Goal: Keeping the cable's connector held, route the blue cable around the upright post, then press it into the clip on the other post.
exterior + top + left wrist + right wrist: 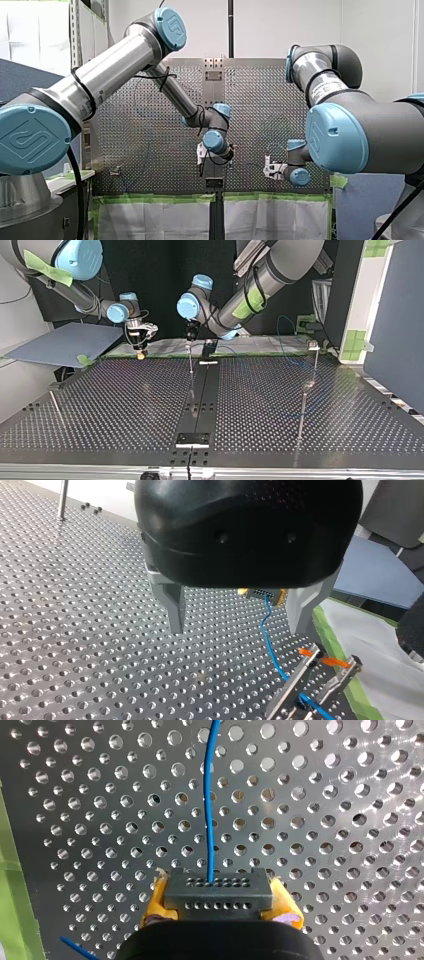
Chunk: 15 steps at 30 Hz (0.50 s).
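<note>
In the right wrist view my right gripper (218, 906) is shut on the black connector (218, 892), gripped between yellow pads (287, 910). The blue cable (209, 810) runs straight out of the connector over the perforated plate. In the left wrist view my left gripper (237, 629) hangs open above the plate with nothing between its metal fingers (173, 607). Ahead of it are the held connector (261, 593) and the blue cable (270, 640), which leads down to a metal clip with orange tips (312, 672). In the top view my left gripper (189, 332) is just above a thin upright post (190, 360).
In the top view more thin posts stand on the perforated table (125, 405): one with a clip on top (314, 346) at the right, one nearer (302, 410), one at the left (55, 405). A dark rail (200, 390) runs down the middle. Green tape edges the far side.
</note>
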### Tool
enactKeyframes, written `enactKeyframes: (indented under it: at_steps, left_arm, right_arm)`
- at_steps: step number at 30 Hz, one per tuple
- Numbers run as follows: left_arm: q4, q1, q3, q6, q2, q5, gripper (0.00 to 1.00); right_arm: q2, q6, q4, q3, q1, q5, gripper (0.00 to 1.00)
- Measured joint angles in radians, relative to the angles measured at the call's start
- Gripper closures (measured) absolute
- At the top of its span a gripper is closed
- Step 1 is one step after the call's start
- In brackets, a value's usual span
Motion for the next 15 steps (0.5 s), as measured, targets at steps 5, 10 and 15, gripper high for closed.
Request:
enactKeyframes:
  at_steps: [5,10,15]
  left_arm:
    - [0.018,-0.002,-0.014,-0.012,-0.007,0.006,0.00]
    - [0.051,-0.002,-0.043,-0.034,-0.030,0.010,0.00]
    - [0.087,-0.001,-0.053,-0.038,-0.043,0.009,0.00]
  right_arm:
    - [0.000,0.002,-0.001,0.000,-0.002,0.000,1.00]
    - [0.000,0.003,-0.001,0.000,-0.002,0.000,1.00]
    - [0.000,0.004,-0.002,0.000,-0.004,-0.002,1.00]
